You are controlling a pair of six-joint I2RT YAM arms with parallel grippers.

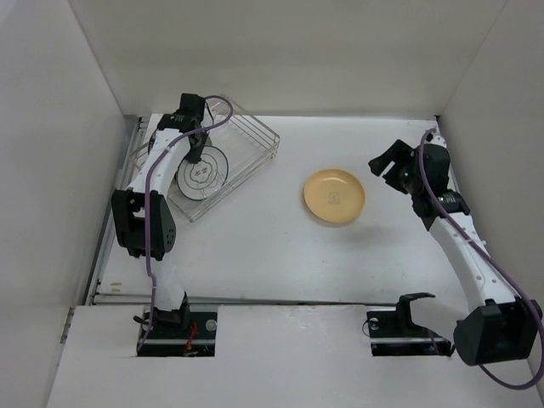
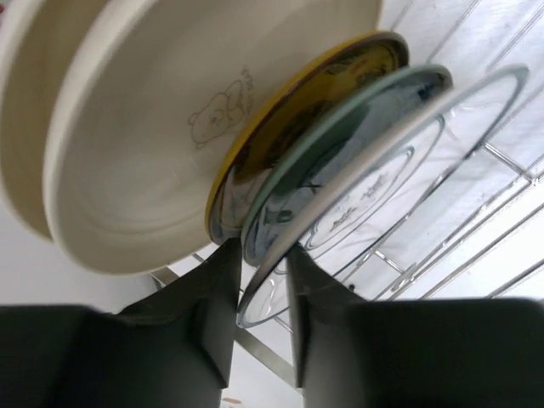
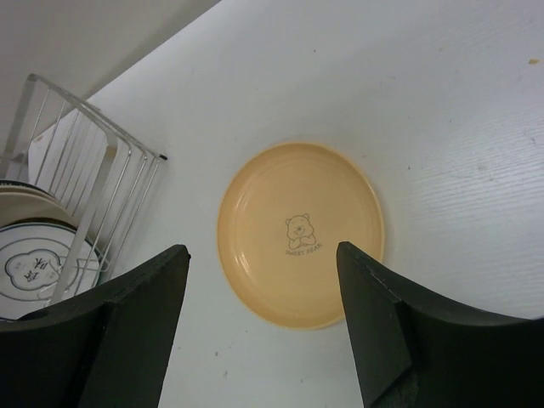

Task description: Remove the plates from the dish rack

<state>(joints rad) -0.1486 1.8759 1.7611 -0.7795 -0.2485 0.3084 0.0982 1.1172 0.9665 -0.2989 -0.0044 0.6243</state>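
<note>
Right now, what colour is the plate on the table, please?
Yellow-orange plate, clearest in right wrist view.

**Left arm stretched to the far-left corner, right arm poised over the right side**

From where I stand, the left arm (image 1: pixel 153 170) rises from its base at the near edge, bends at a dark elbow by the left edge of the surface, and runs its pale forearm towards the far-left corner. There the wrist folds over, so the left pincer (image 2: pixel 262 255) points back and down. Its two dark fingers stand close together with only a narrow slot between them, and the rim of a plate (image 2: pixel 374 195) is caught in that slot.

The right arm (image 1: pixel 463 255) climbs along the right edge. Its wrist turns inward, and the right pincer (image 3: pixel 262 253) hangs over the surface with its fingers spread wide, holding nothing.
</note>
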